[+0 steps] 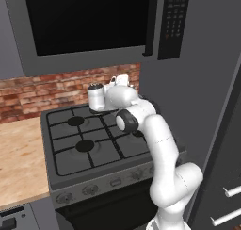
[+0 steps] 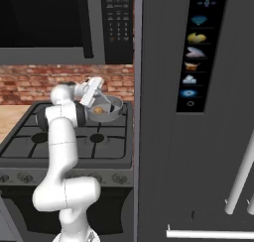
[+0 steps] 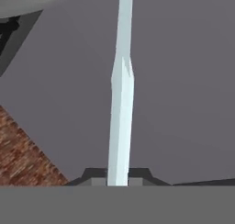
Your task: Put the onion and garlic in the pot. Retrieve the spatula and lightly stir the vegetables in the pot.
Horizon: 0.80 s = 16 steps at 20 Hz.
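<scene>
While the arm reaches to the far right corner of the stove (image 1: 89, 144), the left base view has the wrist over the back burners near the brick backsplash (image 1: 47, 90). The gripper's tips are hidden behind the arm's own links here. Black cast grates, matte grey cooktop, pale wood-grain counter (image 1: 19, 158) to the left, dark microwave (image 1: 89, 21) above.

Right base view: the gripper (image 2: 99, 99) is tilted down over the pot (image 2: 115, 107), which sits on the far right burner against the tall grey panel (image 2: 158, 112). Pot is round, grey metal, low straight sides, lighter rim. The onion (image 2: 98, 109), a small golden-brown bulb, lies inside it just below the hand. Garlic too small to make out. Spatula's dark lower end visible in the pot, right of the hand.

Hand view: jaws are together, clamped on the spatula (image 3: 121, 103), with the fingertips (image 3: 94, 175) dark on either side of the handle's base. Handle is thin, straight, pale silver-white, smooth, widening slightly mid-length. Its long axis runs straight away from the gripper along the view's centre, pointing out of the top edge. A curved slice of the pot's grey rim sits at the top left corner, brick at lower left, flat grey panel behind.
</scene>
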Tool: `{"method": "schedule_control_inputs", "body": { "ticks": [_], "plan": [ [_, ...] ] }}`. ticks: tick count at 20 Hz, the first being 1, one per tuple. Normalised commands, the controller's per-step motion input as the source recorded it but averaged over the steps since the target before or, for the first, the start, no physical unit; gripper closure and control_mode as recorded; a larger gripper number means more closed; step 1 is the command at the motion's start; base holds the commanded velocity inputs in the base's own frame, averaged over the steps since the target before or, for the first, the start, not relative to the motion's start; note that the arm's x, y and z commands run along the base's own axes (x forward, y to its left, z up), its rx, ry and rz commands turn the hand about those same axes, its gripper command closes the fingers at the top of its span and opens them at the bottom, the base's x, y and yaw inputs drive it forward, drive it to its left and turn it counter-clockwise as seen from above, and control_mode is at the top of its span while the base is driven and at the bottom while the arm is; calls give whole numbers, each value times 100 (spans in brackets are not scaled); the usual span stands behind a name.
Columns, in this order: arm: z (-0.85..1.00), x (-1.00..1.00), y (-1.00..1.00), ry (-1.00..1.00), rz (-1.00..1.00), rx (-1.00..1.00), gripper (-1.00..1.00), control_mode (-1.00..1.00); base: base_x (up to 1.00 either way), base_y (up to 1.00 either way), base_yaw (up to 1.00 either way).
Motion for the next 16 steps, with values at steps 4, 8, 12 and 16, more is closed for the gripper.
{"method": "schedule_control_inputs", "body": {
  "ticks": [4,8,12,16],
  "plan": [
    [41,-3,0,6,6,0,100,-100,0,0,0],
    [17,0,2,9,14,0,100,-100,0,0,0],
    [6,0,4,0,14,0,100,-100,0,0,0],
    [7,0,10,1,15,0,100,-100,0,0,0]
  ]
}}
